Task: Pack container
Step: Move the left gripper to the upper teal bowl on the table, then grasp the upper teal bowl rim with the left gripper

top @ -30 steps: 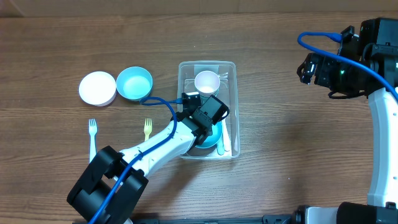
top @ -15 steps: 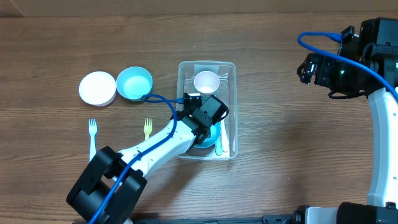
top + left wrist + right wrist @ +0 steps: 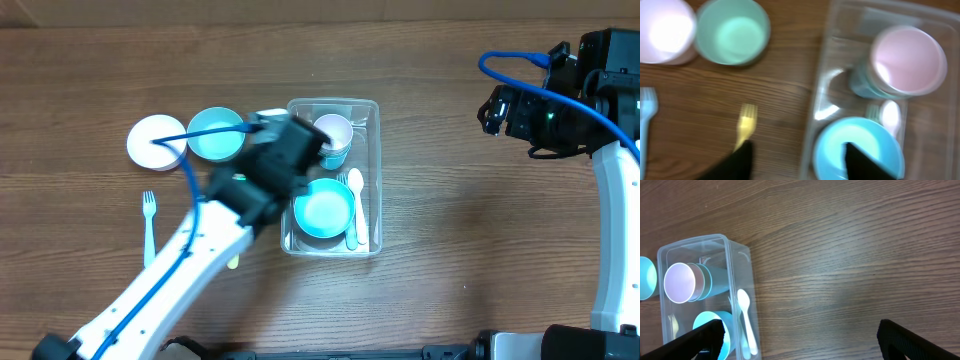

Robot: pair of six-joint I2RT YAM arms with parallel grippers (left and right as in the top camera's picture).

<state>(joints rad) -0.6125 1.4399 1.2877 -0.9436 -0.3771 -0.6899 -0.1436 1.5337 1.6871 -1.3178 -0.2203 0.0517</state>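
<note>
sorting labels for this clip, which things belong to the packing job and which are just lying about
In the job: container, with the packed teal bowl, cup and white spoon inside it.
Lying loose, likely still to pack: white bowl, loose teal bowl, blue fork, yellow fork.

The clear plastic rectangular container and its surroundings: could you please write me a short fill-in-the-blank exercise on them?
The clear plastic rectangular container holds a round teal bowl, a teal cup and a white ____.
The round bowl farthest left on the table is ____.
The small fork nearest the container is ____.
The left gripper stands ____ and empty.
Missing: spoon; white; yellow; open.
</note>
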